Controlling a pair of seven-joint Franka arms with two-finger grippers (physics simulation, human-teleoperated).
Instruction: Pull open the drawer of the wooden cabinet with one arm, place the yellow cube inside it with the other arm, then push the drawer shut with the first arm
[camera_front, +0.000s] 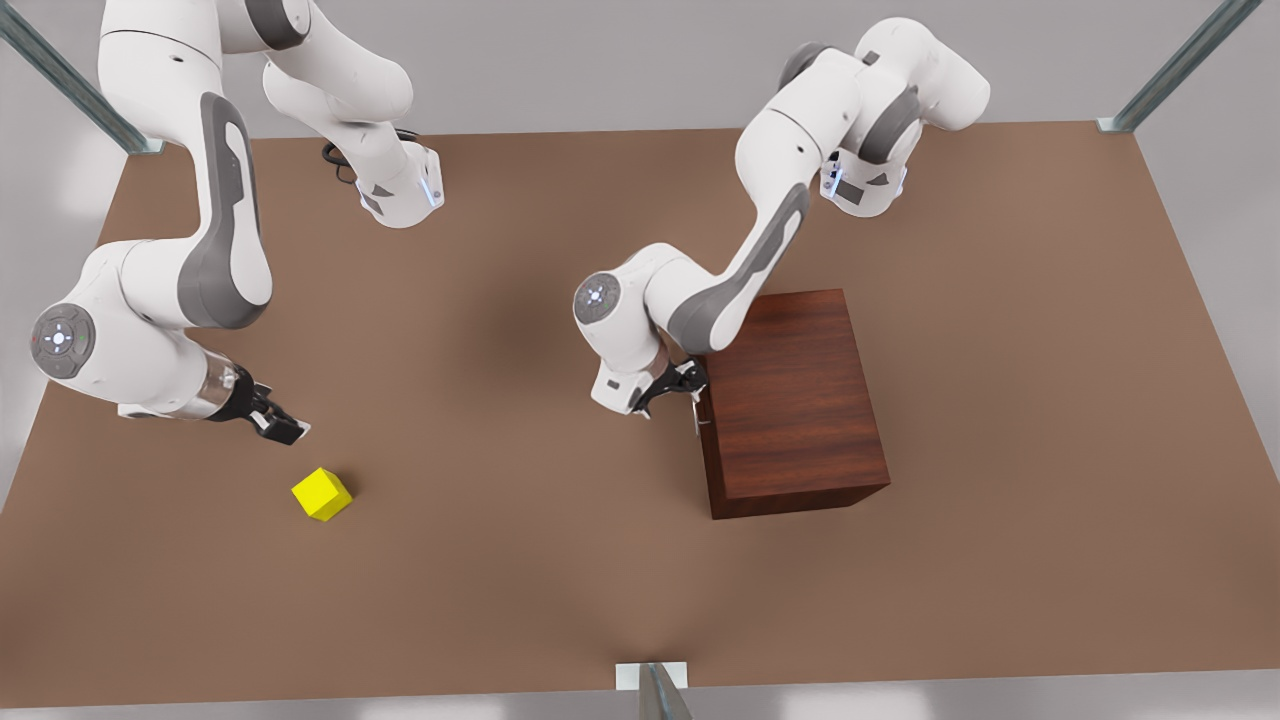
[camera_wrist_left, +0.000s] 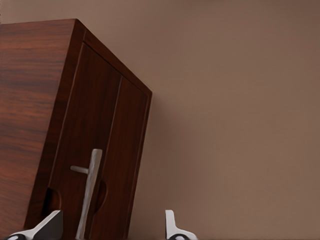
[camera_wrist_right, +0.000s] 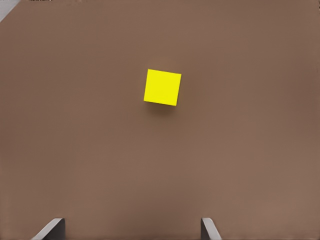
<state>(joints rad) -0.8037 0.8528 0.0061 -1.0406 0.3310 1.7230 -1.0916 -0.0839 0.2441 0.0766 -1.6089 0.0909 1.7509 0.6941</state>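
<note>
Standing spread beside the handle (camera_wrist_left: 89, 192) of the closed drawer (camera_wrist_left: 95, 150), the left gripper (camera_front: 680, 385) is poised to pull the wooden cabinet (camera_front: 790, 400) open. Right gripper (camera_front: 283, 425), fingers apart, hovers near the yellow cube (camera_front: 322, 494) on the table (camera_front: 520, 560), ready for pickup.

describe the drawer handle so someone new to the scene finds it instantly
Start at the wooden cabinet, the big dark reddish-brown box toward the front view's right on the brown table. On its face turned to the front view's left sits a slim silver bar, the handle, with the left tool open right at it. It is the cabinet's sole metallic part.
</note>
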